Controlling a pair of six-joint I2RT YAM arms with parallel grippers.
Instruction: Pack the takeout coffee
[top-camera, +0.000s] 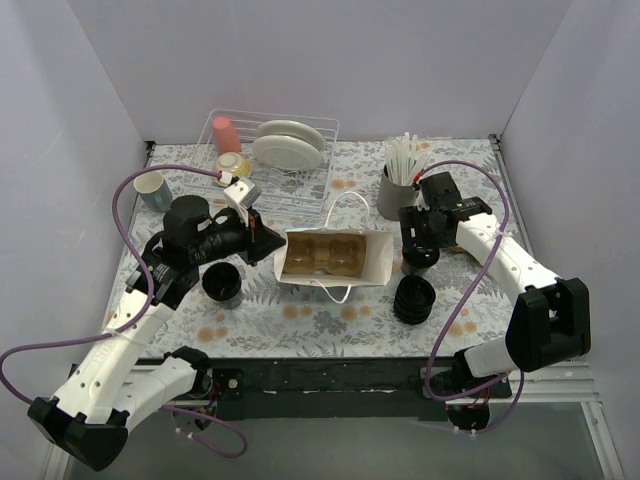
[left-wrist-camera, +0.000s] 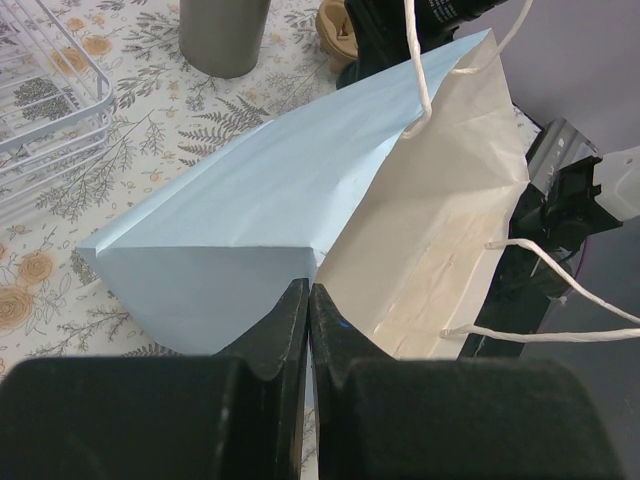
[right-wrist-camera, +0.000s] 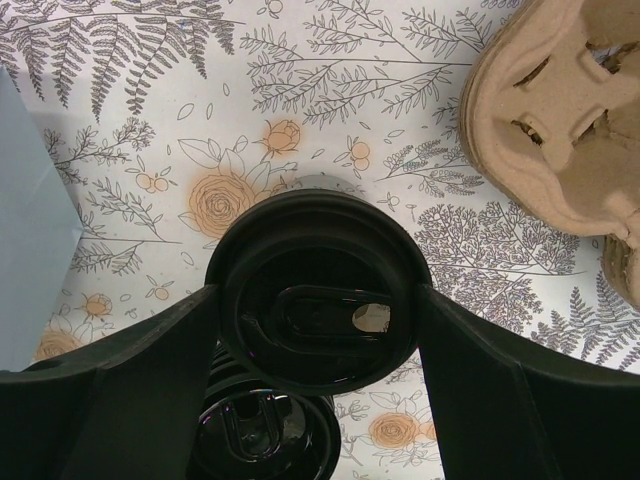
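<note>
The takeout coffee (right-wrist-camera: 318, 290), a black cup with a shiny black lid, sits between my right gripper's fingers (right-wrist-camera: 470, 360), which are closing on both sides of its lid. In the top view the right gripper (top-camera: 420, 250) is around it just right of the white paper bag (top-camera: 372, 258). A cardboard carrier (top-camera: 322, 255) shows inside the bag. My left gripper (top-camera: 270, 240) is shut on the bag's left rim; in the left wrist view its fingertips (left-wrist-camera: 310, 300) pinch the paper edge of the bag (left-wrist-camera: 300, 190).
A ribbed stack of black lids (top-camera: 414, 298) stands in front of the right gripper, also in the right wrist view (right-wrist-camera: 265, 435). A cup with a black lid (top-camera: 222, 283) is near the left arm. A grey straw holder (top-camera: 394, 195), a wire dish rack (top-camera: 310, 185) and another cardboard carrier (right-wrist-camera: 560, 110) stand nearby.
</note>
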